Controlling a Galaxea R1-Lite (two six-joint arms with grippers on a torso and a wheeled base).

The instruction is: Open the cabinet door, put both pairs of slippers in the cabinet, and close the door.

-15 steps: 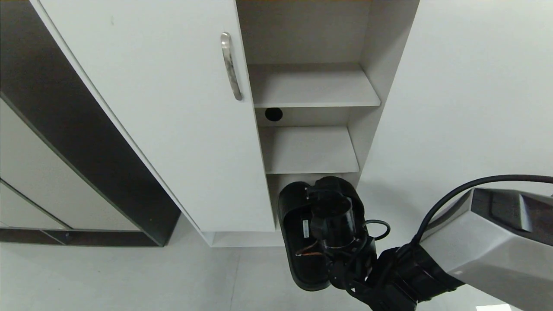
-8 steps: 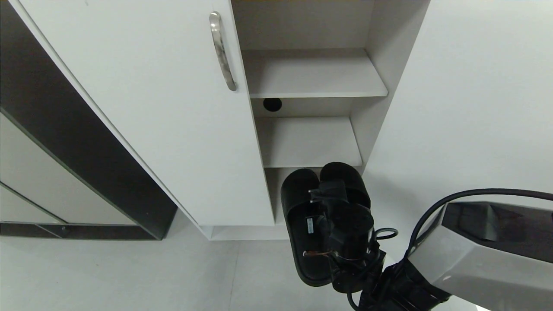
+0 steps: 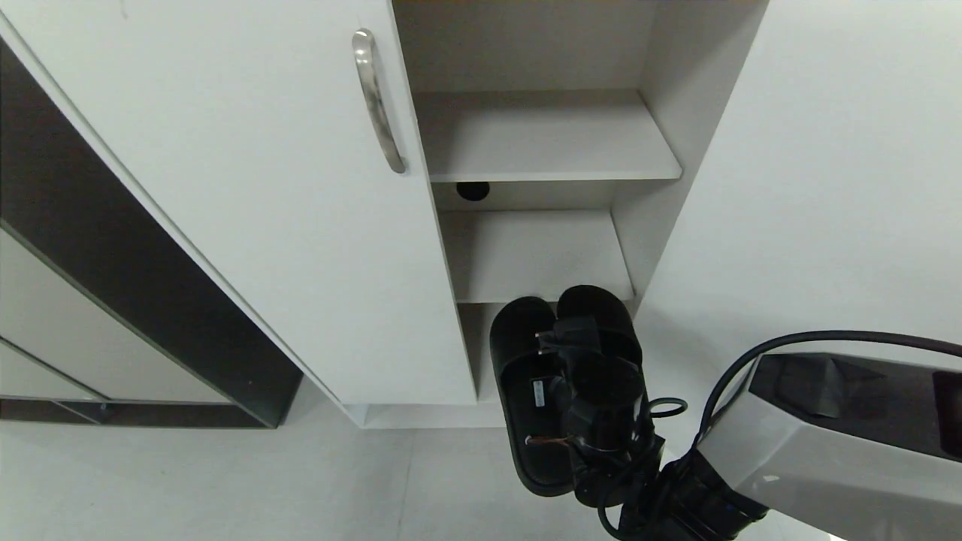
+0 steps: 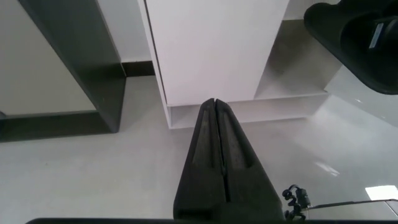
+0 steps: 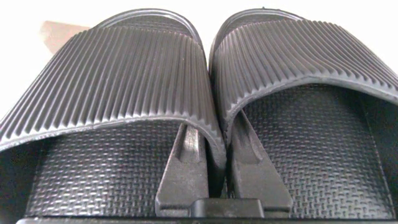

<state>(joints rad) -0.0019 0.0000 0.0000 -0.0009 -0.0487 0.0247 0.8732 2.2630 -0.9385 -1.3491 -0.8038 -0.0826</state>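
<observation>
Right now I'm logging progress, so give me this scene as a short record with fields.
cabinet door: open
black slippers: one pair, side by side, held off the floor before the lowest compartment
right gripper: shut on black slippers, pinching their inner edges
left gripper: shut, holding nothing, low over the floor

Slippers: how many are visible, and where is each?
2. The left slipper and the right slipper hang side by side, pinched in the right pincer, toes toward the open cabinet. Others may be hidden.
</observation>
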